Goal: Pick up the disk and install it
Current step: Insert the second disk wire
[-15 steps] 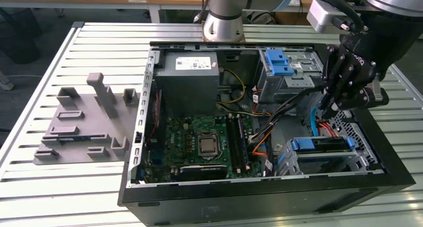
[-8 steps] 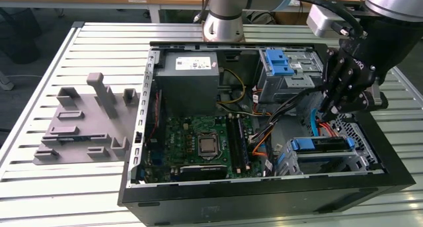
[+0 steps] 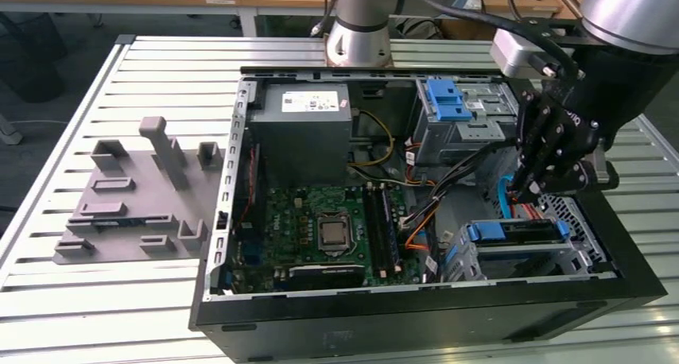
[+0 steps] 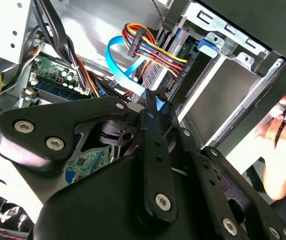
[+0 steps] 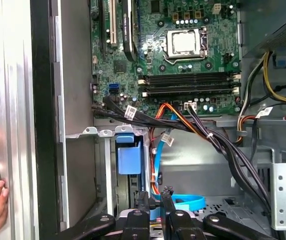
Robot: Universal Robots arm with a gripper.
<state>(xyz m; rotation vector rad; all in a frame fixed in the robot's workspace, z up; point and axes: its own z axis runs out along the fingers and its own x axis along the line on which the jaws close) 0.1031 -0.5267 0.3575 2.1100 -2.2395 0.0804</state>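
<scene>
While the grey moulded holder block (image 3: 133, 197) sat near the slatted metal table's (image 3: 64, 300) edge at the exterior view's left, the blue-framed silver disk (image 3: 517, 232) lay in the open black computer case's (image 3: 424, 320) drive cage, just below the black gripper (image 3: 525, 193); its jaws stood part open.

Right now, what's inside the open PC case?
Inside the PC case: motherboard, power supply, drive cages with blue latches, cable bundles. The gripper covers the space beneath it.
</scene>
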